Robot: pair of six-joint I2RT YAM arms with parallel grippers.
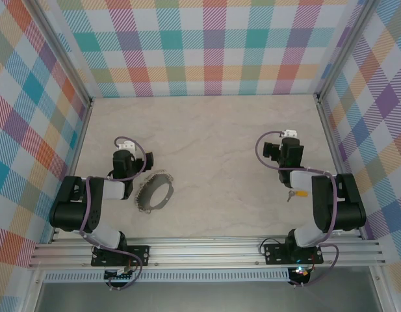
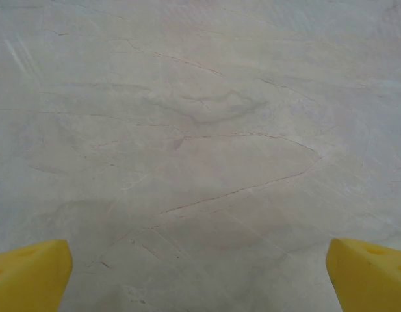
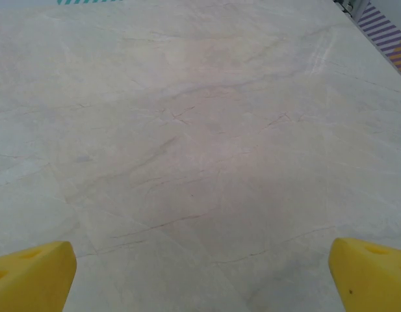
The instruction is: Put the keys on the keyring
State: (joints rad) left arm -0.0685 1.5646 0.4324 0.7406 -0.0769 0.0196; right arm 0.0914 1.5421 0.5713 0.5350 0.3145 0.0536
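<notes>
Pale, marble-veined tabletop [image 1: 219, 136] inside plaid walls. The keyring [image 1: 156, 193], a grey metal hoop with a bumpy, chain-like rim, lies flat beside the left arm. One tiny orange-headed key [image 1: 296, 193] lies by the right arm, well apart and unthreaded. The yellow-tipped left gripper [image 2: 200, 279] and right gripper [image 3: 200, 279] gape wide, both empty. By this evidence the task is unstarted.

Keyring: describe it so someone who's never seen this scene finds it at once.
On the pale marbled table, look beside the left arm, on its right. The keyring lies flat there: a large silvery-grey ring with a bumpy rim. The key, by the right arm, is tiny and yellow-orange headed.
</notes>
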